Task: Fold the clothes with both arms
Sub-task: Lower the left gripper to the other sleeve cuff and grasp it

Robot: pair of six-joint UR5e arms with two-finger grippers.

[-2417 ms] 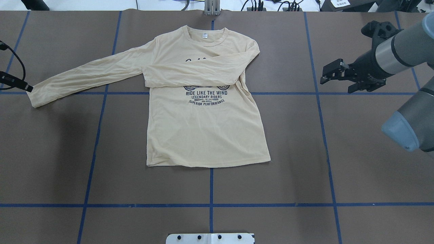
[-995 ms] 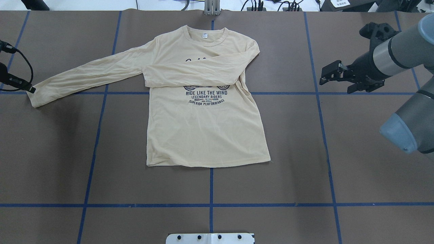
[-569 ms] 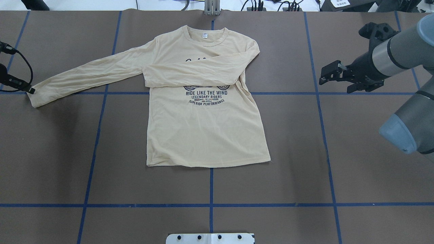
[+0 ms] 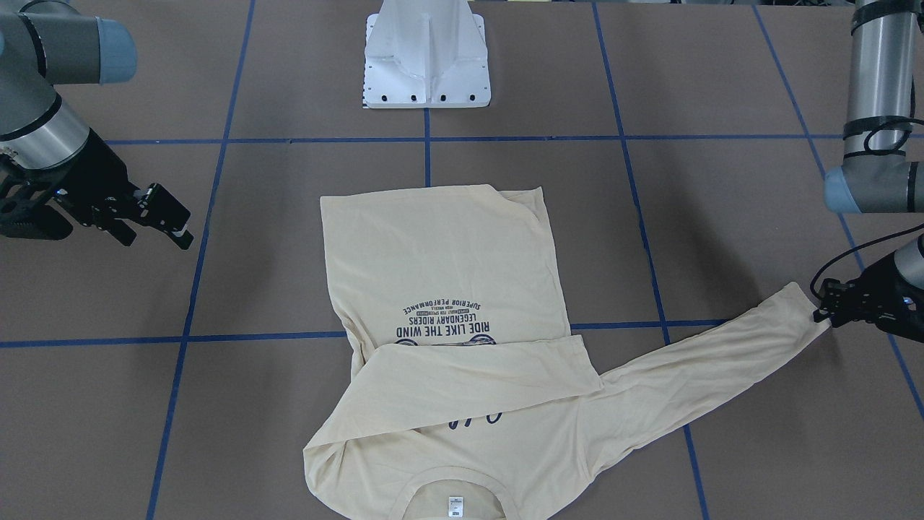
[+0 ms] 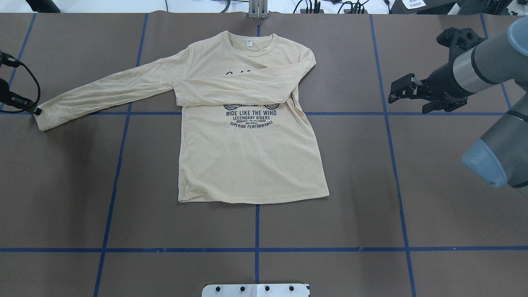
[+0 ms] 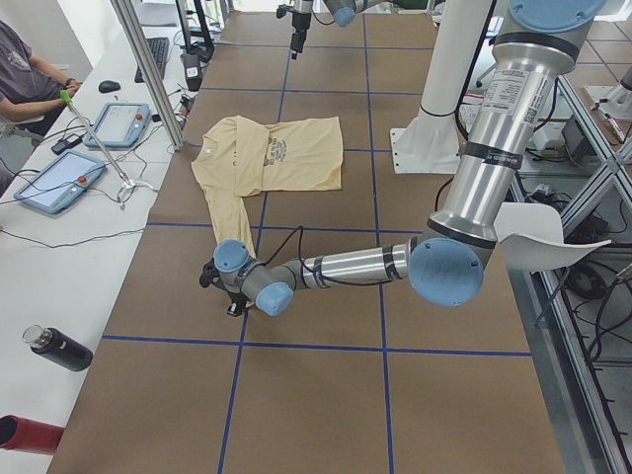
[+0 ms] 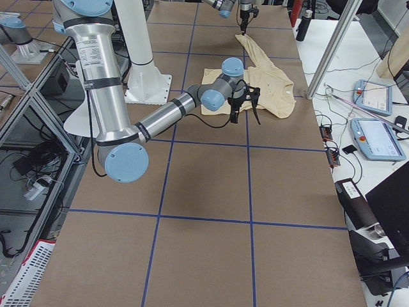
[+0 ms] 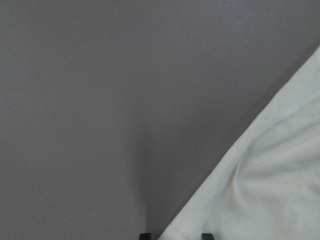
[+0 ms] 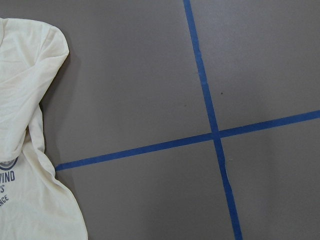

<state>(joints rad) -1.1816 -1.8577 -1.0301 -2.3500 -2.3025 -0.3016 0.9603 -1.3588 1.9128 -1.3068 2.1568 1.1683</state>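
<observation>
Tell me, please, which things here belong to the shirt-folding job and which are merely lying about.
Job: pale cream long-sleeved T-shirt; black two-finger left gripper; black two-finger right gripper.
Lying about: white flanged pedestal base; black bottle; blue-edged tablet.

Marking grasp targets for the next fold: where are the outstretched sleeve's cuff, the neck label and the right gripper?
outstretched sleeve's cuff [image 5: 43,119], overhead view, on its end hem.
neck label [image 5: 249,43], overhead view, middle of the white tag.
right gripper [image 5: 407,104], overhead view, midway between its fingertips.
</observation>
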